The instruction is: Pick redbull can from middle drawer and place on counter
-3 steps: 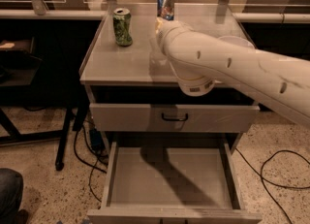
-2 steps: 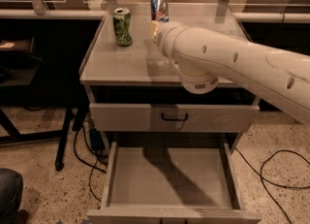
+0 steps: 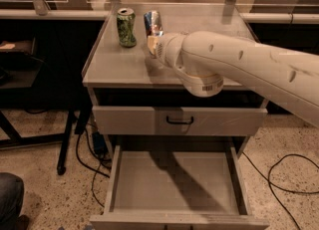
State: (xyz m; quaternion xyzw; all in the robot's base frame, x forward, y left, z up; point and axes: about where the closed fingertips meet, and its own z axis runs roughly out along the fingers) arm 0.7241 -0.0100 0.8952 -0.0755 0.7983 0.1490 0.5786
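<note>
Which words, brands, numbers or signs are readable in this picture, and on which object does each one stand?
No text here can be read with certainty.
The redbull can, at the gripper over the counter: its marks are blurred, unreadable.
The green can: only a pattern shows, no legible brand.
The sticker on the arm: dark print, too small to read.

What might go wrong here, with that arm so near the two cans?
The redbull can looks tilted at the tool, over the back of the counter; set down so, it may topple. The green can stands close beside and might get knocked. The middle drawer is open below, so a rolling can may fall in.
</note>
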